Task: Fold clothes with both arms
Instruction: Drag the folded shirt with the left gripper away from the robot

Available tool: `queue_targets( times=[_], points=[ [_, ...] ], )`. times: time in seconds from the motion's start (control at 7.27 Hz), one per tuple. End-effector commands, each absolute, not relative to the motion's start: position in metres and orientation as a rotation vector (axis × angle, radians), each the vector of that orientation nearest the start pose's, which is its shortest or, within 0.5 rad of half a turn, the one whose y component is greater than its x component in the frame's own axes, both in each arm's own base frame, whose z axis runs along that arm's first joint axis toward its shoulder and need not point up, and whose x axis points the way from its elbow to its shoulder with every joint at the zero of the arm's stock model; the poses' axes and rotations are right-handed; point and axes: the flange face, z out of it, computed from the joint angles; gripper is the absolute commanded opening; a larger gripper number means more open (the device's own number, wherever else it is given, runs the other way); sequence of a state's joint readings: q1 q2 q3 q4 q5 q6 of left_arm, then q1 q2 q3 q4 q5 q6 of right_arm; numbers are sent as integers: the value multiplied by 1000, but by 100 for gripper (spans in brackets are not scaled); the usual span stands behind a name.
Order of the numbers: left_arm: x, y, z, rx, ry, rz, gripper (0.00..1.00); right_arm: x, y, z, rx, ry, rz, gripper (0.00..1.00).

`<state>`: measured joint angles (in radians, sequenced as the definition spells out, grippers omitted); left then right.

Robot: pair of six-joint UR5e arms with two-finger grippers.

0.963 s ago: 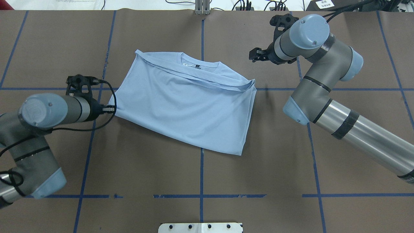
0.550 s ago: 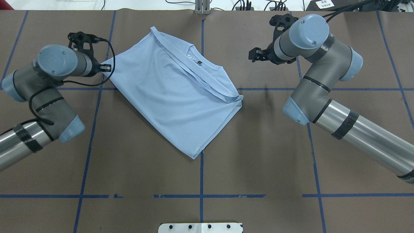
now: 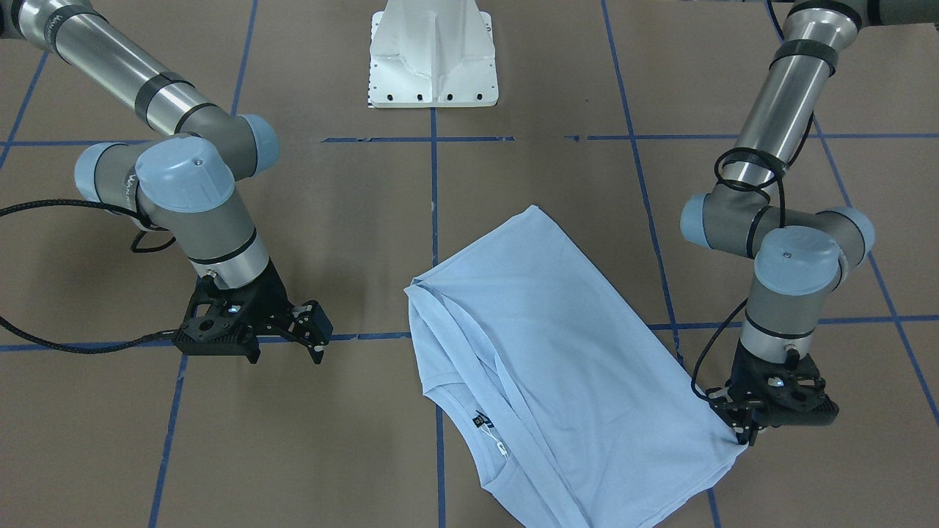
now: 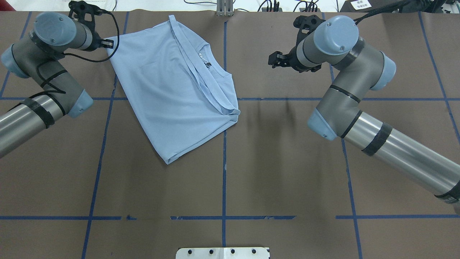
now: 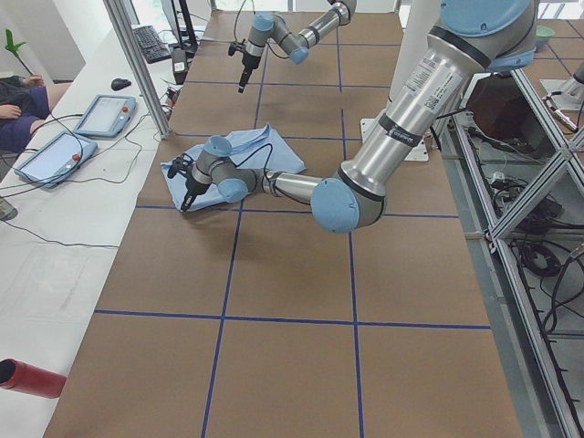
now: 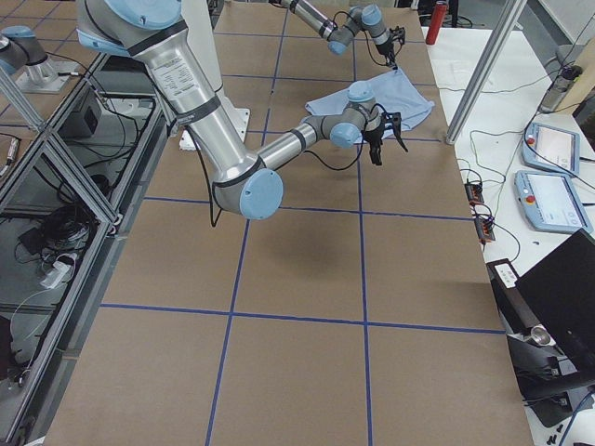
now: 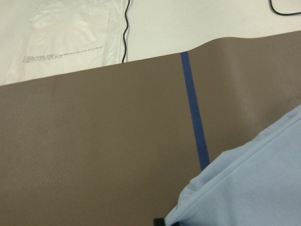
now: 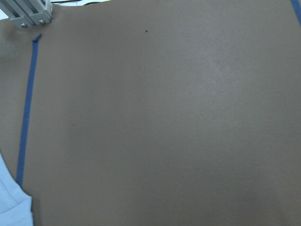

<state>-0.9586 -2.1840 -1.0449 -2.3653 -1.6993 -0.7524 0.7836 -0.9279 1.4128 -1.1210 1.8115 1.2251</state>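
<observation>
**gridline:** ok so where's the T-shirt relative to the white pedestal base?

**ur5_lurker:** Well out from the base, across the brown table, and mostly on the base's left side. It lies flat, folded over, turned on a diagonal. Its closest corner points back toward the base. The collar sits further out, near the blue tape line that runs straight out from the base.

**gridline:** and the grippers?

**ur5_lurker:** Both are further from the base than most of the shirt. The right gripper hangs out on the base's right side, fingers spread apart, holding nothing, well clear of the cloth. The left gripper is furthest out, by the table's far edge, fingers pinched onto the shirt's outer left corner. The left wrist cam shows light blue fabric bunched right at the fingertip.
</observation>
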Motion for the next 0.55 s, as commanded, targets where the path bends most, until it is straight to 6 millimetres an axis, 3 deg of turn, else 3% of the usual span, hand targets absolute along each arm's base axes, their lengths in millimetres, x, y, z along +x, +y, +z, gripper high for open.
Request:
queue_targets(
  times=[0.0,0.28,0.41],
  points=[
    [333,-674,442,637,790,-18,100,-500,-590,254,260,-947,444,96],
    [336,-661,438,637,812,-8,100,-560,-592,215,205,-958,566,81],
    [337,-661,438,629,818,-22,100,-580,-589,207,204,-951,605,73]
  ],
)
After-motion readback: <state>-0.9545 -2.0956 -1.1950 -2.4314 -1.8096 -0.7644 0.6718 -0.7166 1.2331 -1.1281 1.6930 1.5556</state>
